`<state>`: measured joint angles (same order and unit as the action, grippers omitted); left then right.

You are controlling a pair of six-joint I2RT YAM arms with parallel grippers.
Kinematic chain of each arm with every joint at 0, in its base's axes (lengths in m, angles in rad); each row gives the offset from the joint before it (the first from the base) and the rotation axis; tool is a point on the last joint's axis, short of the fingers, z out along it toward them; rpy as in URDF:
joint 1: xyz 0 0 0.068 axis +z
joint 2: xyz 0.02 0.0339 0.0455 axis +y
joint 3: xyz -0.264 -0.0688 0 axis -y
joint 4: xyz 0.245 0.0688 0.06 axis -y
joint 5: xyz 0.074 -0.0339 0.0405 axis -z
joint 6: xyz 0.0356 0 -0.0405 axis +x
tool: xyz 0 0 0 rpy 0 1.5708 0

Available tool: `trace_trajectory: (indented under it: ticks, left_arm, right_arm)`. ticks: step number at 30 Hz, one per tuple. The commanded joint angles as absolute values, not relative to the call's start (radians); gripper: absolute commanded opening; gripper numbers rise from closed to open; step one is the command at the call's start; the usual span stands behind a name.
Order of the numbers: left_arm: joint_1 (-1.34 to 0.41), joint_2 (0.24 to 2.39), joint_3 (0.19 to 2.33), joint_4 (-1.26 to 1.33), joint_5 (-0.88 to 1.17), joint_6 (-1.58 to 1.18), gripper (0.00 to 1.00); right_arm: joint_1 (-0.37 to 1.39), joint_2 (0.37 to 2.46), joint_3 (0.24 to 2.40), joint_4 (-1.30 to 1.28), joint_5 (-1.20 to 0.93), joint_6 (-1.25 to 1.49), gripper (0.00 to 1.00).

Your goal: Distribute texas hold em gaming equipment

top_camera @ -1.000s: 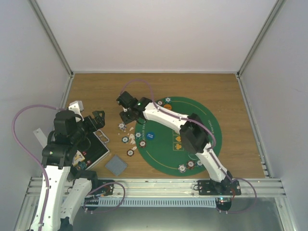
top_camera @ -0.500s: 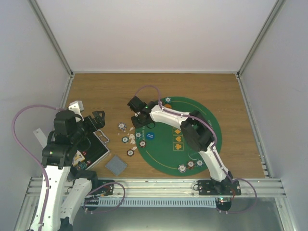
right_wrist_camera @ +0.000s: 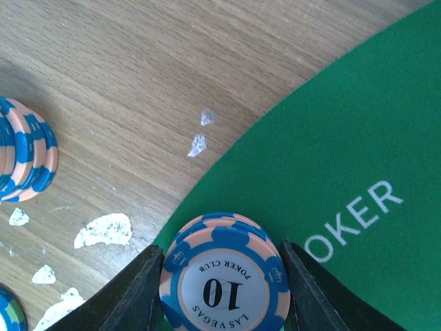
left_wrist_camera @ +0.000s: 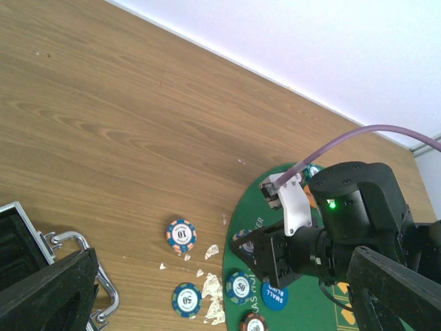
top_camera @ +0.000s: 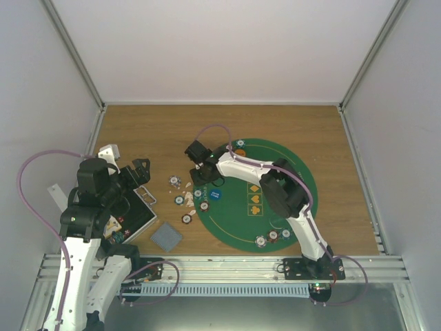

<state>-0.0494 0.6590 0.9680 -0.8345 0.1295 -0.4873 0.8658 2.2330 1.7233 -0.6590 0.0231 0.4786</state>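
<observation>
Right tool [right_wrist_camera: 224, 276], gripping blue-and-peach round plastic poker chip [right_wrist_camera: 222, 295], had carried it onto round green mat [right_wrist_camera: 358, 138], placement next.

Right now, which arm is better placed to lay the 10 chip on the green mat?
Right. The right pincer grips the 10 chip at the edge of the green mat; the left pincer hangs open by the black case, off the mat.

Bright, even, diffuse light casts faint soft shadows; the close-up poker chip [right_wrist_camera: 224, 279] is sharp.
</observation>
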Motion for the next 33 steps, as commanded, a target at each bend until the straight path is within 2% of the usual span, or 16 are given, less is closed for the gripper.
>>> trace_trajectory:
  ticks: [1, 5, 14, 24, 33]
  left_arm:
    - [-0.041, 0.652, 0.964, -0.796, 0.126, -0.490, 0.99]
    - [-0.041, 0.653, 0.963, -0.795, 0.129, -0.492, 0.99]
    - [-0.041, 0.655, 0.963, -0.795, 0.131, -0.494, 0.99]
    - [-0.041, 0.654, 0.968, -0.793, 0.126, -0.495, 0.99]
    - [-0.041, 0.649, 0.969, -0.798, 0.119, -0.499, 0.99]
  right_arm:
    - [0.871, 2.189, 1.701, -0.638, 0.020, 0.497, 0.40]
    - [0.871, 2.195, 1.703, -0.639, 0.017, 0.495, 0.42]
    - [0.871, 2.187, 1.730, -0.649, 0.020, 0.494, 0.58]
    - [0.892, 2.172, 1.881, -0.666, 0.018, 0.427, 0.68]
    - [0.951, 2.299, 2.043, -0.711, -0.024, 0.354, 0.79]
